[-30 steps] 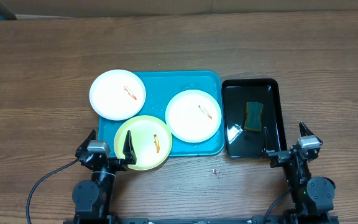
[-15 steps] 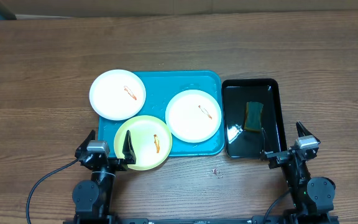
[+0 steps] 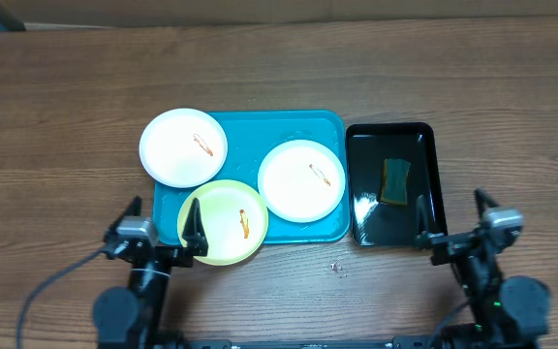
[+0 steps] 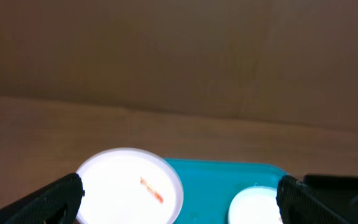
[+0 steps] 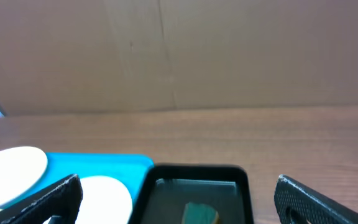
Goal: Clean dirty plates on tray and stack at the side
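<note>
From overhead, the teal tray lies mid-surface, with a black tray just beside its right edge holding a green sponge. One white plate overhangs the teal tray's far left corner. A second white plate sits inside toward the right edge, and the yellow-green plate overhangs the near edge. Each carries an orange-brown smear. At the surface's near edge the left tool is spread wide and empty, one finger over the yellow-green plate's rim. The right tool is equally spread and empty, by the black tray's near right corner.

The left wrist view shows its fingers far apart, the smeared white plate and teal tray ahead.

The right wrist view shows fingers likewise parted, the black tray and sponge ahead, the teal tray to its left.
</note>
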`<state>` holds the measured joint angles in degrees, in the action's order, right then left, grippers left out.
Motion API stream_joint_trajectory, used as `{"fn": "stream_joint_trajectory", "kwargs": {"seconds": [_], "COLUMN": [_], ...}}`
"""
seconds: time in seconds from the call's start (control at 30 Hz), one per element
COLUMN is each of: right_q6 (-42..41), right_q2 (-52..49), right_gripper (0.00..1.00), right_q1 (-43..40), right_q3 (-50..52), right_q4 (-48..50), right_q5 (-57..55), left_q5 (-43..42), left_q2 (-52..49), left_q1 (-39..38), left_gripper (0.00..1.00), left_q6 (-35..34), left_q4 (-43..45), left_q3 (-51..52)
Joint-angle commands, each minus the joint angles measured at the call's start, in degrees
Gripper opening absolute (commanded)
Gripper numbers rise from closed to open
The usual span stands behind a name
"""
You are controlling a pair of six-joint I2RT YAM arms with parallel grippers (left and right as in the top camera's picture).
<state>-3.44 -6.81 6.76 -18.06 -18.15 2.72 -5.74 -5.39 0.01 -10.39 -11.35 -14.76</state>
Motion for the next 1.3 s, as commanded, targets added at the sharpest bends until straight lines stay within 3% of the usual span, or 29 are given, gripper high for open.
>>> {"fn": "stream_joint_trajectory", "kwargs": {"seconds": [0.0, 0.13, 0.4, 0.57, 0.6, 0.67, 0.73, 0.8, 0.9, 1.27], "right_q6": [-1.60, 0.90, 0.85, 0.44, 0.44, 0.42, -0.15, -2.91, -6.25, -14.32], "right_q2": [-10.86, -28.41, -66.07, -80.43, -82.09, -84.54, -86.62, -89.09, -91.06, -92.24], "right_gripper": [1.00, 1.00, 1.00, 1.00, 1.00, 1.00, 0.91, 0.80, 0.74, 0.74], "right_q1": [-0.09, -0.09, -0.09, -0.07, -0.07, -0.07, -0.07, -0.07, -0.07, -0.07], "right_q3": [-14.64, -33.73, -79.97, -96.41, -97.37, -97.39, -97.39, -97.35, -96.21, -74.64], "right_q4": [-5.29, -17.81, -56.00, -68.94, -70.12, -71.73, -73.50, -75.89, -76.70, -64.32], "right_q5": [-0.74, -0.72, 3.19, 10.71, 11.13, 11.10, 11.06, 9.64, 7.13, 2.86], "left_q5": [-2.03, -7.41, -10.40, -12.48, -13.66, -16.87, -17.18, -16.35, -14.51, -4.22], "left_q2": [-9.79, -26.60, -64.39, -78.64, -80.48, -83.67, -87.12, -90.92, -95.19, -107.86], "left_q1": [-0.04, -0.04, -0.04, -0.04, -0.04, -0.35, -1.66, -3.69, -6.88, -17.51], "left_gripper": [1.00, 1.00, 1.00, 1.00, 1.00, 0.82, 0.56, 0.47, 0.49, 0.58], "left_q6": [-1.29, 2.49, 4.02, 4.02, 3.80, 3.54, 3.54, 3.56, 3.56, 3.52], "left_q4": [-5.31, -20.50, -64.50, -71.14, -71.25, -71.38, -72.02, -72.48, -72.57, -68.54], "left_q3": [-15.41, -35.82, -79.41, -90.90, -91.10, -90.60, -89.88, -89.07, -88.74, -88.74]}}
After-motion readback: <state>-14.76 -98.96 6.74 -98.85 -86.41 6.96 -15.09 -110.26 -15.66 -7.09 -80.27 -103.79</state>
